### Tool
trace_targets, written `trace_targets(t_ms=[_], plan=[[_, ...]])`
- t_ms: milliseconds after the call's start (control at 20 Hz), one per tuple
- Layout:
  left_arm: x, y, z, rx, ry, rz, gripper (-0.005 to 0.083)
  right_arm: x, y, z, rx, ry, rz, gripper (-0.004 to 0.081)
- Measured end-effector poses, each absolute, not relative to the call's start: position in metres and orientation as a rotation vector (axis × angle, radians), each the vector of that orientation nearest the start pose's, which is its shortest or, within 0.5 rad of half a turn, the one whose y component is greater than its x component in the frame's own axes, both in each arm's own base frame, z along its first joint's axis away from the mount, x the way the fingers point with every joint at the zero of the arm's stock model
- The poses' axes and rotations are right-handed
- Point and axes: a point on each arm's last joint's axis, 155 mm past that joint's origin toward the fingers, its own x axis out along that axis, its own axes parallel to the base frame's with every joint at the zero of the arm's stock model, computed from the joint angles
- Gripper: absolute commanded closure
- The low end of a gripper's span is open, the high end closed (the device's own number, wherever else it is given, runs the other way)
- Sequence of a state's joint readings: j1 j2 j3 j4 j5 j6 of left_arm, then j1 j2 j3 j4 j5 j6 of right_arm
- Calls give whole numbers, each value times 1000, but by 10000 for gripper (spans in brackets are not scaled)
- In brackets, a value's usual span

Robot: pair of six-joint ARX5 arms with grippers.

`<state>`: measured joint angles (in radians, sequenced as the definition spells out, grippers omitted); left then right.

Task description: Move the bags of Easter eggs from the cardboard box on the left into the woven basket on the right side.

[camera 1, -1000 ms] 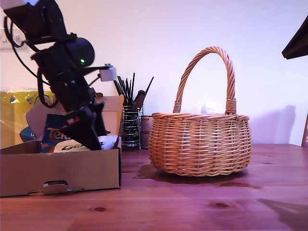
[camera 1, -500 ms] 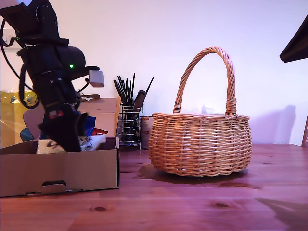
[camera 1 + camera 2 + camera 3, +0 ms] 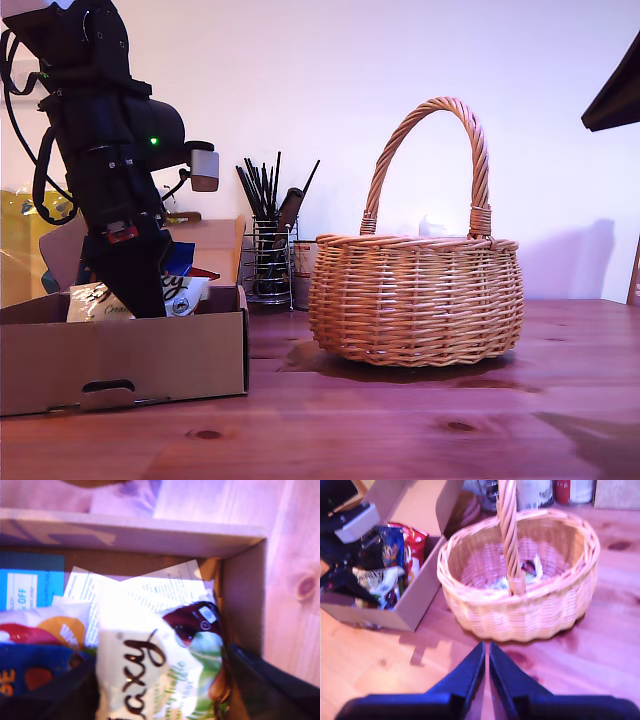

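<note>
First wrist view shows my first gripper (image 3: 160, 690) with its fingers (image 3: 265, 685) astride the white script-lettered bag (image 3: 145, 665) in the cardboard box (image 3: 150, 535), far nearer than my second gripper (image 3: 486, 672), whose fingers sit together.

White pouch (image 3: 150, 675): dark script lettering, legible as "axy", the first letter cut off; green print below it, too blurred to read. Blue card (image 3: 30, 582) in the box (image 3: 240, 595): white panel with "OFF". Remaining print on the other pouches: illegible.
</note>
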<state>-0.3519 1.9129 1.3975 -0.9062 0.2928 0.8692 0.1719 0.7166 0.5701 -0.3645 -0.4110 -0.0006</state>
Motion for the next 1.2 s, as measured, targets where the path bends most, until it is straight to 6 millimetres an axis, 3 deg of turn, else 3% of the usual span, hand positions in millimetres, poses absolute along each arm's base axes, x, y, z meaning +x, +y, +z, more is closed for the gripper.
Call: trace_targets(t_ms=[350, 450, 650, 900, 1050, 1200], plan=[[332, -204, 43, 739, 1108, -1183, 788, 259, 120, 181, 64, 535, 571, 782], [330, -209, 43, 757, 1102, -1191, 797, 259, 120, 181, 64, 535, 571, 782], [335, -200, 49, 826, 1128, -1141, 797, 259, 120, 181, 65, 536, 572, 782], [351, -205, 91, 752, 1082, -1035, 797, 259, 120, 180, 65, 537, 572, 782], [354, -212, 141, 676, 954, -975, 797, 259, 120, 181, 65, 535, 572, 782], [362, -236, 201, 596, 729, -974, 797, 260, 120, 182, 64, 528, 572, 782]])
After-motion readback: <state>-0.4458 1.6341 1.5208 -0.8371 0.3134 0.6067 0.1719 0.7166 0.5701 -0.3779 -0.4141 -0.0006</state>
